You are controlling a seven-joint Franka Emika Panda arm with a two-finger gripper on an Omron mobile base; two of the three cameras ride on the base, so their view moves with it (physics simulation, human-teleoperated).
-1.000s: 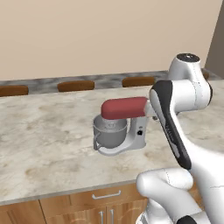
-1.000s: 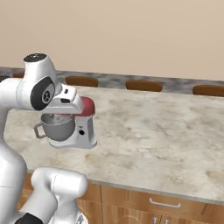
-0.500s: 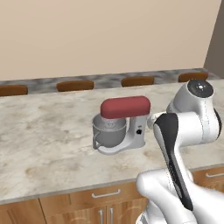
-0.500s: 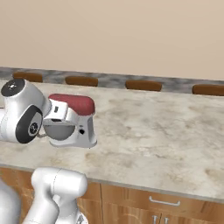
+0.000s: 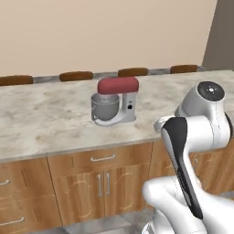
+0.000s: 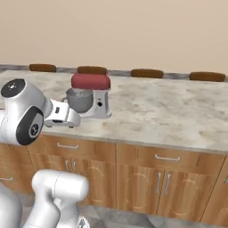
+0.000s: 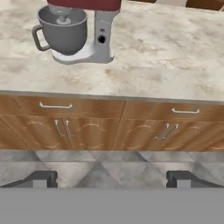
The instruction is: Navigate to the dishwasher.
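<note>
Marble counter runs across the kitchen, above brown wooden cabinets with silver handles. On it stands a mixer with a red head and a grey bowl. Four brown stools line the far edge. Gripper hangs released, fingertips well apart above the grey tiled floor. No frame shows a dishwasher.

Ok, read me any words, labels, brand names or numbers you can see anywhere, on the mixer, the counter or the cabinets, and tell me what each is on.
No readable text anywhere.
The stand mixer has a dark knob on its column, but no brand or numbers can be made out.
The marble counter and the wooden cabinets carry no labels or signs.
</note>
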